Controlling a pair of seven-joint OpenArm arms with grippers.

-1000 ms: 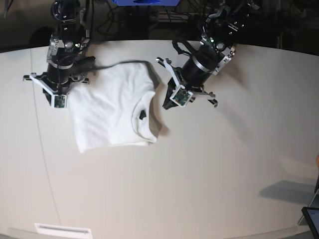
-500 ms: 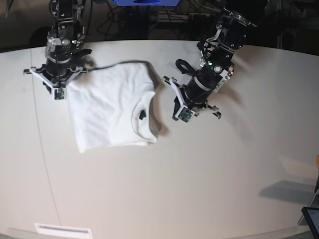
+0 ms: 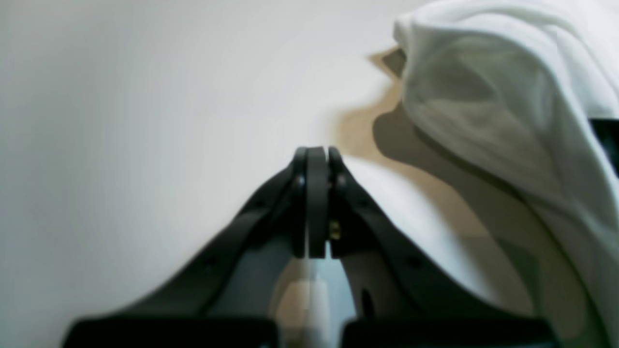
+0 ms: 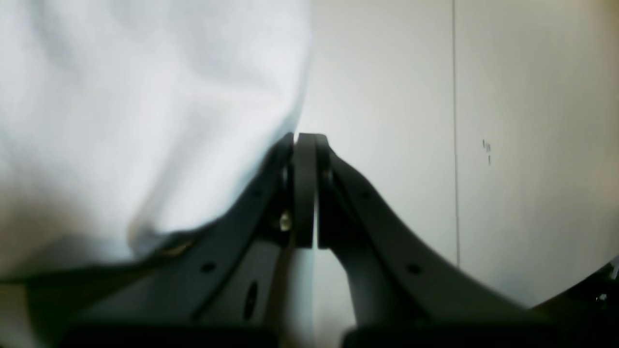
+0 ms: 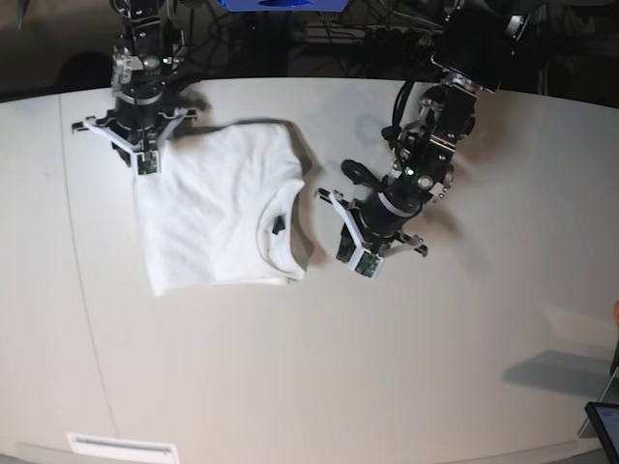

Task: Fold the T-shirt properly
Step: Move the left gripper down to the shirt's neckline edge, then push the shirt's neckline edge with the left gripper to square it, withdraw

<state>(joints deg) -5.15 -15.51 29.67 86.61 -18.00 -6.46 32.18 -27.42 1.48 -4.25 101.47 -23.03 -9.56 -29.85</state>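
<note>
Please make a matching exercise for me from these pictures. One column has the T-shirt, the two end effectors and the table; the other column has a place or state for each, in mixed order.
Column one:
1. T-shirt
2. left end effector
3. right end effector
4. table

Column two:
A. shut, beside the shirt's collar end, holding nothing
B. pale surface with a thin seam line
C. white, partly folded, plain side up
D. shut, at the shirt's edge on the other side

Pairs: 1-C, 2-A, 3-D, 4-B

A lab: 2 robot arms point(image 5: 411, 174) on a white table point(image 5: 387, 367).
</note>
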